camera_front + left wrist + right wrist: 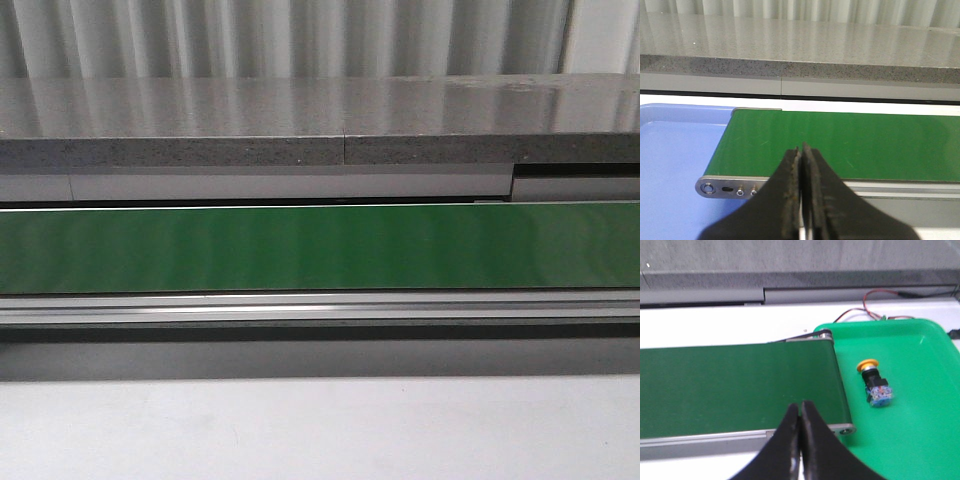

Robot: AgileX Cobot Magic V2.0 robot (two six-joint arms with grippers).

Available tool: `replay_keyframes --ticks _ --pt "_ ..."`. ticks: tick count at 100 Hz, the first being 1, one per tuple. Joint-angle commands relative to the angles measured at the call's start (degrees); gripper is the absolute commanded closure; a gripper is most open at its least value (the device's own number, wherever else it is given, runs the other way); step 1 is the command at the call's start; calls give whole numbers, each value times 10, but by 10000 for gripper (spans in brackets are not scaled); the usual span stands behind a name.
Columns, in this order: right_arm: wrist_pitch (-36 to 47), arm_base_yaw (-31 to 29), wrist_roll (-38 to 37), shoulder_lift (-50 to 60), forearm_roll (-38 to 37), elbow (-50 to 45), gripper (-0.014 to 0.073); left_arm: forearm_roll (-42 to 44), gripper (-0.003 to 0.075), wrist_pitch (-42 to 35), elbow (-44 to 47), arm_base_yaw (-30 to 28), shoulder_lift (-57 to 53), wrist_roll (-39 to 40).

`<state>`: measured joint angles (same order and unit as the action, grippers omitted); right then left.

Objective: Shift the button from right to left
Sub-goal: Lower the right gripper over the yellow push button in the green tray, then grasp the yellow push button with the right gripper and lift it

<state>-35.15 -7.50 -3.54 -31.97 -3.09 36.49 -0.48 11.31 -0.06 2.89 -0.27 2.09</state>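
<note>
Starting at the left, a blue tray point(670, 150) sits by the green belt point(320, 248), where the left gripper point(801, 152) hangs pinched closed — holding nothing. Over the belt's far end, the right gripper point(800, 407) is likewise closed and empty; beyond it, the button point(874, 382) lies tipped over in the green tray point(920, 440).

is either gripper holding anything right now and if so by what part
Nothing is held. The left gripper and right gripper are both shut on nothing, above the green belt. The button lies on its side in the green tray, untouched.
</note>
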Motion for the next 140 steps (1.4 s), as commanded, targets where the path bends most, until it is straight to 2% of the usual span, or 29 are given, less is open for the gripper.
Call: replay_keyframes --ticks 1,9,14,19,31,36,41,57,79,102,119,140 --pt "6 -3 0 -44 -8 44 659 0 740 -44 14 0 -20 3" --pt "-37 -3 0 -85 -8 76 640 0 740 -44 14 0 -20 3" --pt "-54 -3 0 -109 -8 93 586 0 740 -44 14 0 -20 3" --pt "-67 -3 0 -132 -8 108 496 0 740 -44 14 0 -20 3" --pt "-82 -3 0 -183 -8 137 186 0 740 -44 14 0 -20 3" --pt "-86 -3 0 -203 -8 149 95 0 740 -44 14 0 -20 3" --pt "-92 -3 0 -223 -8 163 52 0 740 -44 14 0 -20 3" --pt "-120 -18 0 -295 -8 217 53 0 740 -44 14 0 -20 3" --pt "-167 -111 0 -403 3 293 53 0 740 -44 14 0 -20 3" --pt "-170 -190 1 -534 24 344 53 0 740 -44 14 0 -20 3" --pt "-167 -215 10 -620 24 370 53 0 740 -44 14 0 -20 3" --pt "-142 -216 19 -696 19 402 53 0 740 -44 14 0 -20 3"
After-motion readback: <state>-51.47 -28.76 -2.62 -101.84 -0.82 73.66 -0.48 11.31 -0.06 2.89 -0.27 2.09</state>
